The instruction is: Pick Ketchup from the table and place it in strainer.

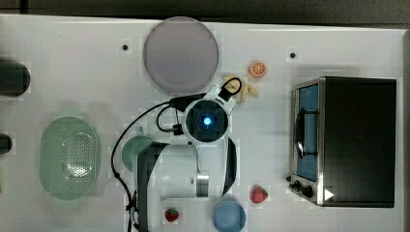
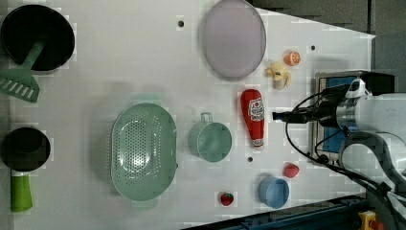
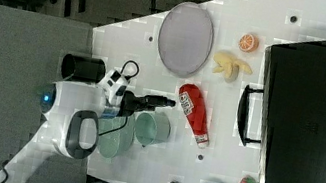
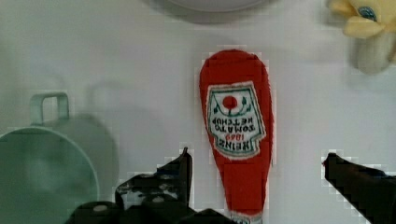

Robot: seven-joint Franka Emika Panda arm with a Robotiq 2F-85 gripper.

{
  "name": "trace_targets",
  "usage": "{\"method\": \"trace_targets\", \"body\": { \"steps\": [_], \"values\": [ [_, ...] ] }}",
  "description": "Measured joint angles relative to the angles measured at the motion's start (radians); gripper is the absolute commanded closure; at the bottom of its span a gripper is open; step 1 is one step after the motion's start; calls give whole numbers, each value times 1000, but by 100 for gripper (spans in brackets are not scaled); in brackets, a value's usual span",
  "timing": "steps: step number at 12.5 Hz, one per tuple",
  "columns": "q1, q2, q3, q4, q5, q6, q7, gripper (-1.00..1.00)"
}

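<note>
Gripper [image 4: 256, 161] spread wide, high above the ketchup bottle [image 4: 237, 133] lying flat beside the green cup [image 4: 44, 179]; closing on its tapered neck risks it slipping out.

In the top view the white robot arm [image 1: 183, 169] covers the red ketchup bottle entirely and most of the round darker-green handled cup [image 1: 131, 151]. In the wrist view the ketchup bottle [image 4: 238, 140] is cut off at its cap end by the picture's edge, as is the cup [image 4: 42, 177]. In the right view the arm hides most of the pale mint-green strainer [image 3: 114, 140].
</note>
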State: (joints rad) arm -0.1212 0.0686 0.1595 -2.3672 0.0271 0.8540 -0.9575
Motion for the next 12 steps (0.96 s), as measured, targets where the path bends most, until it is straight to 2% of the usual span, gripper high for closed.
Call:
{"method": "trace_targets", "body": {
  "steps": [5,10,11,12],
  "values": [
    [4,165,-14,-33,-21,178,-32,-100],
    [8,311,-26,-41,-33,259,-34,-100],
    [5,316,-28,-41,-32,271,-34,-92],
    [4,315,-28,-41,-32,286,-34,-68]
  ]
}}
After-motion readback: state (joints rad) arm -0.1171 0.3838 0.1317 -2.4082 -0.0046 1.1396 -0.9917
